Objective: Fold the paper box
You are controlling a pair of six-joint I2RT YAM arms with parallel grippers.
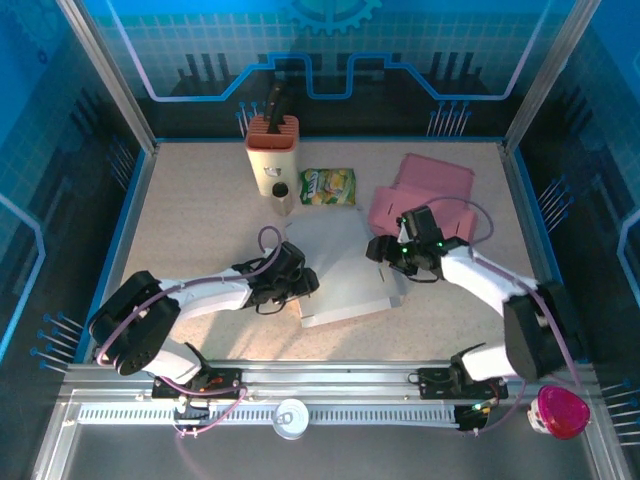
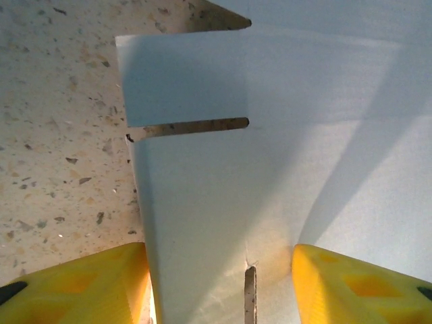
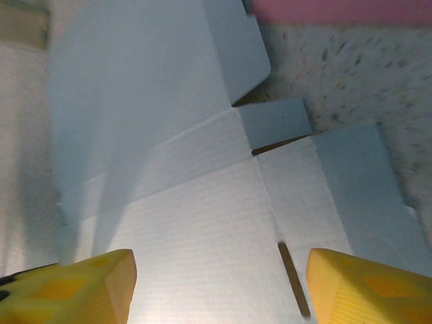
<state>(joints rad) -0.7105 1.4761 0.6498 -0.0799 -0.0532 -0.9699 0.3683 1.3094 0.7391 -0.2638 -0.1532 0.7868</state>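
A white paper box [image 1: 342,285] lies as an unfolded blank in the middle of a speckled beige worktop [image 1: 200,215], between your two arms. It is plain card with scored panels, cut slots and side flaps. You cannot tell from these views whether any flap is already lifted.

Your left fingers [image 2: 88,287], yellow, stand partly apart at the blank's left edge. A narrow panel with a short slot lies between them. They seem to straddle the card, not pinch it. Your right fingers [image 3: 81,287] stand apart over the right side of the blank, above a crease and a slot, and hold nothing.

The card looks thin and very light, so expect it to slide on the worktop when pushed from one side only. The panels look stiff enough to swing as one piece, and they should bend most readily along the scored lines. A hard pinch away from a crease could dent it. The best holds are probably the free edges of the flaps, close to the slots, with your other fingers pressing the base panel down.

At the far side stand a cream knife block [image 1: 272,150], a small dark-capped jar [image 1: 281,197] and a green snack packet [image 1: 328,186]. A pink box [image 1: 425,185] sits far right. The packet's print is too small to read, and the blank carries no writing.
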